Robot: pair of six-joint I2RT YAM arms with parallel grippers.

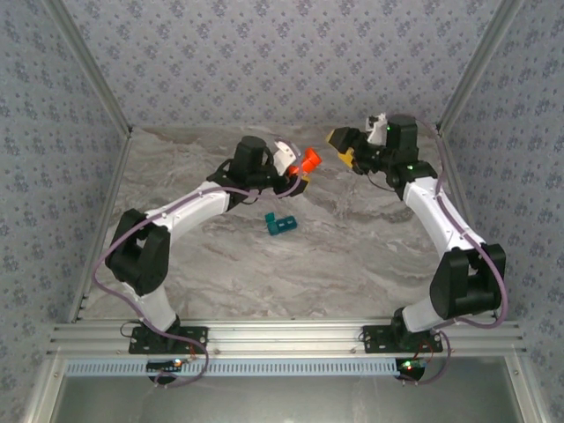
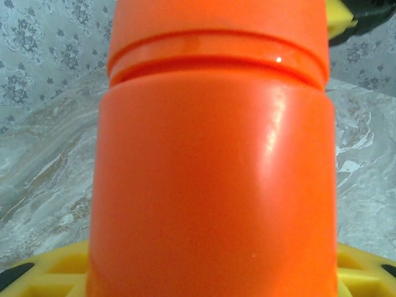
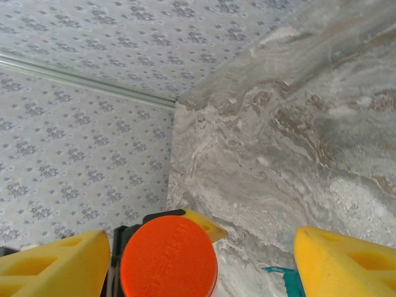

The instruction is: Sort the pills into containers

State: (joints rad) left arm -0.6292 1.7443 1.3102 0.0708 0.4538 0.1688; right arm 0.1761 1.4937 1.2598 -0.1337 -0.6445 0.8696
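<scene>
Top view, centre of frame: teal-blue pill box lies flat on the marble worktop, apart from both arms. It is too small here to tell what its compartments hold. A teal sliver of it shows at the bottom edge of the right wrist view, just left of the right-side finger.

Above and right of the box: orange bottle, raised off the worktop and tipped toward the right of the frame. Left hand is clamped on its body. Left wrist view: bottle wall opaque, contents hidden; yellow fingers flank its base.

Orange cap is on the bottle, round face toward the right wrist camera.

Right hand sits just right of the bottle, fingers spread wide, gripping nothing.
</scene>
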